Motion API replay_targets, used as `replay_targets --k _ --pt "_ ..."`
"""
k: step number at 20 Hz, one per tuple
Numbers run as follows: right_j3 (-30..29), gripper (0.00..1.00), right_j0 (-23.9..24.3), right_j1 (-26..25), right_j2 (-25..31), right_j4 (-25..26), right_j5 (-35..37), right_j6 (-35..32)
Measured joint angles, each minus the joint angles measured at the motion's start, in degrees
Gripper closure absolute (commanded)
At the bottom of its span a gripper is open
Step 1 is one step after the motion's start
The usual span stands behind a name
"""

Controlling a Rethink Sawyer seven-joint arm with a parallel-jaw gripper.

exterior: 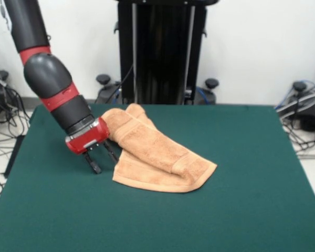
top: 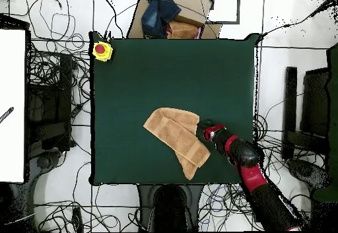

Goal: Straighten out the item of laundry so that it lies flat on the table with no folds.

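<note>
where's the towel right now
In the front view the towel lies folded on the table, about midway across, with the open end effector right beside its left edge.

Towel [exterior: 157, 152] bunched and folded over itself on green bench [exterior: 252, 199]. Gripper [exterior: 102, 161] tilted, fingers [exterior: 93, 166] parted, tips at the bench just beside the towel's edge.

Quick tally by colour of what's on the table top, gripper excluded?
Orange-tan: 1, the towel, folded over itself
Yellow with a red button: 1, the box at a table corner
Total: 2
</note>
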State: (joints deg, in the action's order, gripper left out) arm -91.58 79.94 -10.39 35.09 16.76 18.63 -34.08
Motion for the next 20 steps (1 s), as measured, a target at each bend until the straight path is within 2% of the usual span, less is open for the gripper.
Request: replay_targets --k 8,15,20 --pt "6.4 0.0 -3.4 0.9 -0.1 -2.9 13.6 0.0" --pt "13.2 0.0 -5.2 -0.7 -0.1 -6.2 25.9 0.0" --pt "15.4 0.0 -4.8 -2.5 0.0 -9.0 29.5 0.0"
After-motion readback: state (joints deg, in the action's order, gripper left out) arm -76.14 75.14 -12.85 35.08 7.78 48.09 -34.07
